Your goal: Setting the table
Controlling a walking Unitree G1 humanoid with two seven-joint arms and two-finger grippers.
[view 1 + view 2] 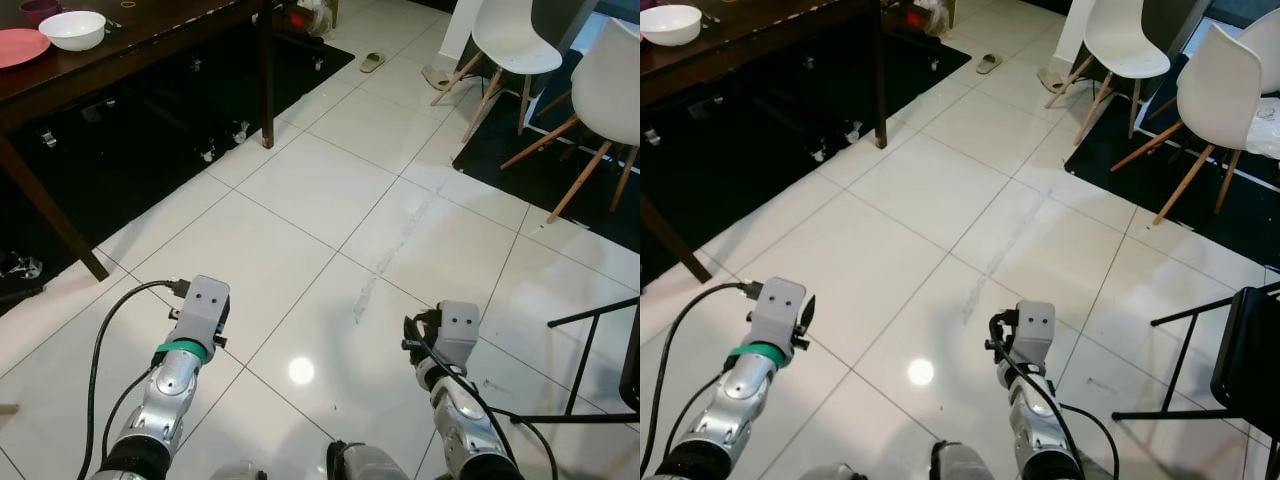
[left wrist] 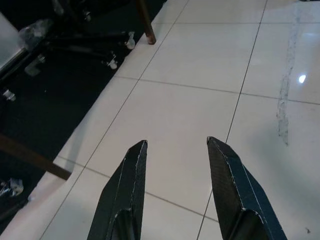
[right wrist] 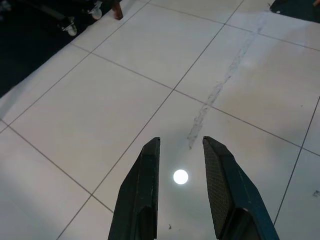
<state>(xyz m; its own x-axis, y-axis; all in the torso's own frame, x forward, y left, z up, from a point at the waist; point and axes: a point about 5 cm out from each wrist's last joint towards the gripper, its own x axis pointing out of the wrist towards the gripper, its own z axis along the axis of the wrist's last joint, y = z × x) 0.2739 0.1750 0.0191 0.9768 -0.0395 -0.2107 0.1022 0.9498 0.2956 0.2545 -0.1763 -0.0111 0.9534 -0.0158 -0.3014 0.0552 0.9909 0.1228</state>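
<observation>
Only left eye: pink plate point(image 1: 18, 46).

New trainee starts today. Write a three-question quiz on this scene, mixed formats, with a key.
1. True or false: the white bowl sits on the dark table.
2. The pink plate lies: A) on the floor, B) beside the bowl, C) on a white chair.
3. Fill in: the left gripper and right gripper each hold ____.

Key: 1 true; 2 B; 3 nothing, both open above floor tiles.
</observation>
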